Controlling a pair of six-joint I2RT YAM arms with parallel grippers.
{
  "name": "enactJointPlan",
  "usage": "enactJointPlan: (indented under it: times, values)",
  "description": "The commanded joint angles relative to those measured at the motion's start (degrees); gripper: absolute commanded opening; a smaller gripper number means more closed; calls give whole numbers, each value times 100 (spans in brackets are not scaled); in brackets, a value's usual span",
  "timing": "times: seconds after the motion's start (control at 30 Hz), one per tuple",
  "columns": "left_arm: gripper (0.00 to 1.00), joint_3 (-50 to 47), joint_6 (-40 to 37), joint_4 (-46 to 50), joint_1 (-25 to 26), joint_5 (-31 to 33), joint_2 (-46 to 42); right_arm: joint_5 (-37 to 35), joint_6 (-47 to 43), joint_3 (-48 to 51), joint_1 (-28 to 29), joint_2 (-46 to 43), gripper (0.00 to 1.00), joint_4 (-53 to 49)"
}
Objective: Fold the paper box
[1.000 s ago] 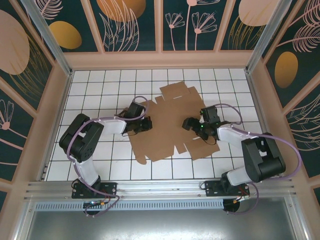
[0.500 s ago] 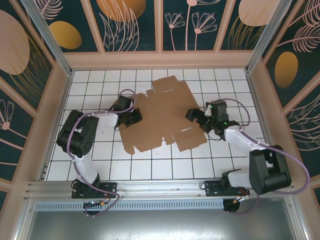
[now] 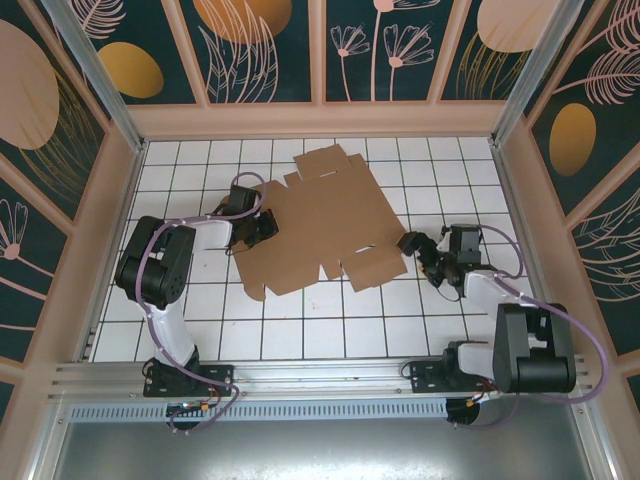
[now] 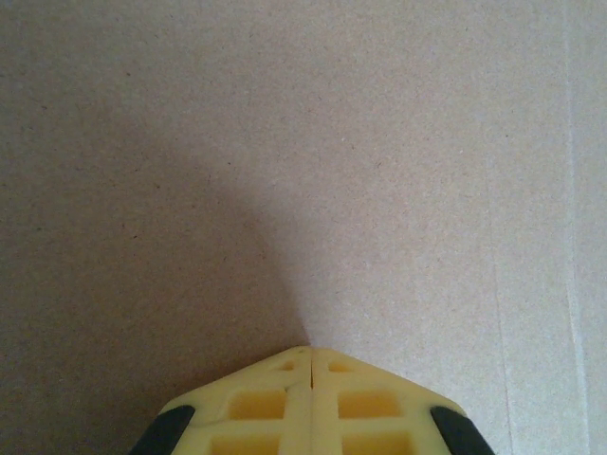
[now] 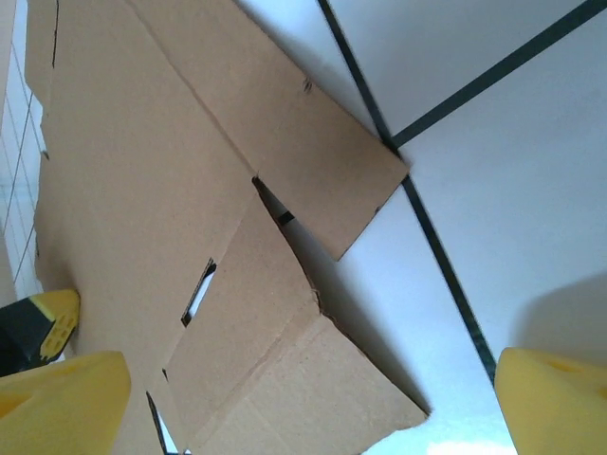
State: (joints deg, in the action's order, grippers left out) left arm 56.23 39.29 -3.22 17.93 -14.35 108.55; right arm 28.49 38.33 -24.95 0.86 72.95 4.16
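**Box shifting left and away; right arm pulling back off it.**
The box, one flat unfolded sheet, is now lying skewed on the tabletop. The right fingers are standing wide, just beside its right edge. The left fingers are staying shut, tips resting on its left part. This is looking like repositioning, and no flap is rising yet. Two arms are working.

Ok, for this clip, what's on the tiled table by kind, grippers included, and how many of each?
Paper box, a flat brown cardboard sheet: 1
Grippers: 2 (left gripper shut over the sheet's left part; right gripper open beside its right edge)
Total: 3
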Motion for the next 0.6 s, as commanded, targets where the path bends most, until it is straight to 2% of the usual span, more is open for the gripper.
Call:
enactJointPlan:
  times: [0.0, 0.27, 0.47, 0.57]
  values:
    - [0, -241, -106, 1163, -88, 696, 619, 696, 164, -24, -13, 461, 99, 850]
    - [0, -86, -461, 1331, -79, 621, 640, 1201, -117, -240, 200, 1127, 99, 1023]
    - [0, 257, -851, 1529, -77, 487, 739, 1244, -386, -493, 919, 1419, 99, 951]
    - [0, 415, -1042, 1737, -74, 668, 698, 1309, -318, -426, 1039, 1334, 99, 1034]
